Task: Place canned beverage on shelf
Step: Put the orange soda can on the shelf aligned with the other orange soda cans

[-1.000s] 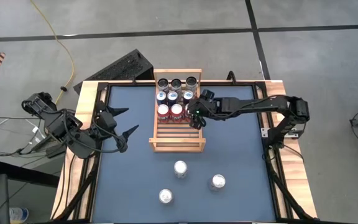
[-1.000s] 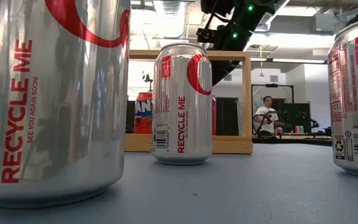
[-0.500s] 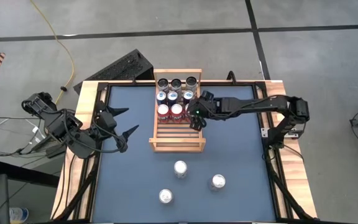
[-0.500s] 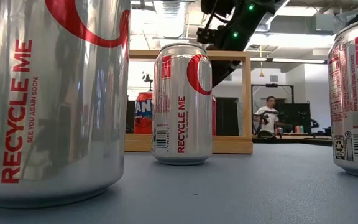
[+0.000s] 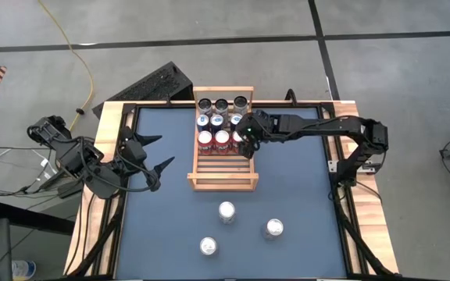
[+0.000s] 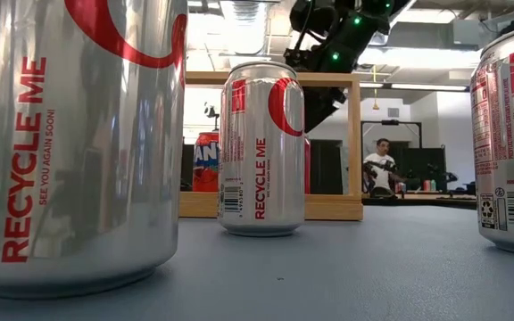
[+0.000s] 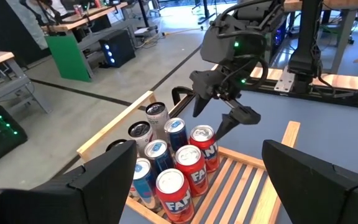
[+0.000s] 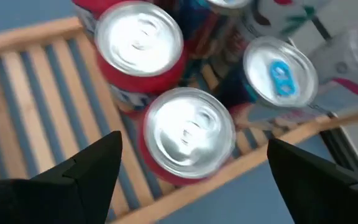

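The light-wood slatted shelf [image 5: 223,168] lies at the table's far middle. Its far half holds three rows of upright cans: dark-topped, blue, then red. My right gripper [image 5: 245,147] hovers open over the right-hand red can [image 8: 188,134] of the near row. Its fingers stand on either side of that can, clear of it. Three silver cans [image 5: 226,211], [image 5: 273,229], [image 5: 208,247] stand upright on the blue mat nearer the front edge. My left gripper [image 5: 158,153] waits open above the table's left side, pointing toward the shelf.
The near half of the shelf shows bare slats [image 7: 241,186]. A black keyboard-like object [image 5: 158,82] lies just past the table's far-left corner. The table has a raised wooden frame [image 5: 116,117]. A person [image 6: 382,165] sits in the room far behind.
My right gripper has swung a little toward the table's far edge over the shelf's right side and has rolled slightly. The cans stand as before.
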`<state>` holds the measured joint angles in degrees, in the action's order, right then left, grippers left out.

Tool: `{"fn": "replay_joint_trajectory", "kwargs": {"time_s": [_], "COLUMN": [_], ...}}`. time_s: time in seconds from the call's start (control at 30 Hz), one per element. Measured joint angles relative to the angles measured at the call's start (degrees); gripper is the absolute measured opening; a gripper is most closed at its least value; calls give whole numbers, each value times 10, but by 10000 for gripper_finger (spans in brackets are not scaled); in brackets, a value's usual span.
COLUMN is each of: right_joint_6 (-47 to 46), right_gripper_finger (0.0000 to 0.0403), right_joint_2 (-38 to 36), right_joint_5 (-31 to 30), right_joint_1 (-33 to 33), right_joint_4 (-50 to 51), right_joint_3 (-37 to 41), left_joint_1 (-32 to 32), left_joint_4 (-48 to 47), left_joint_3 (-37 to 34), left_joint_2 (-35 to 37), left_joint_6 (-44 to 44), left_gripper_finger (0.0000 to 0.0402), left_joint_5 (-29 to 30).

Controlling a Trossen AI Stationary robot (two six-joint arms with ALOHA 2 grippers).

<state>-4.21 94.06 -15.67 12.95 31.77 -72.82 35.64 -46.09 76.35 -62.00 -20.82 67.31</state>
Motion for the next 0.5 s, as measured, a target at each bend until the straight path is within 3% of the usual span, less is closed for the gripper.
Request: {"fn": "replay_joint_trajectory", "kwargs": {"time_s": [0.5], "right_joint_6": [-5], "right_gripper_finger": [375], "right_joint_2": [25], "right_joint_5": [8], "right_joint_1": [2], "right_joint_4": [-31], "right_joint_3": [0], "left_joint_1": [0], "left_joint_4": [0], "left_joint_3": [0], "left_joint_2": [0], "left_joint_6": [-4], "left_gripper_finger": [334], "left_joint_5": [-1]}}
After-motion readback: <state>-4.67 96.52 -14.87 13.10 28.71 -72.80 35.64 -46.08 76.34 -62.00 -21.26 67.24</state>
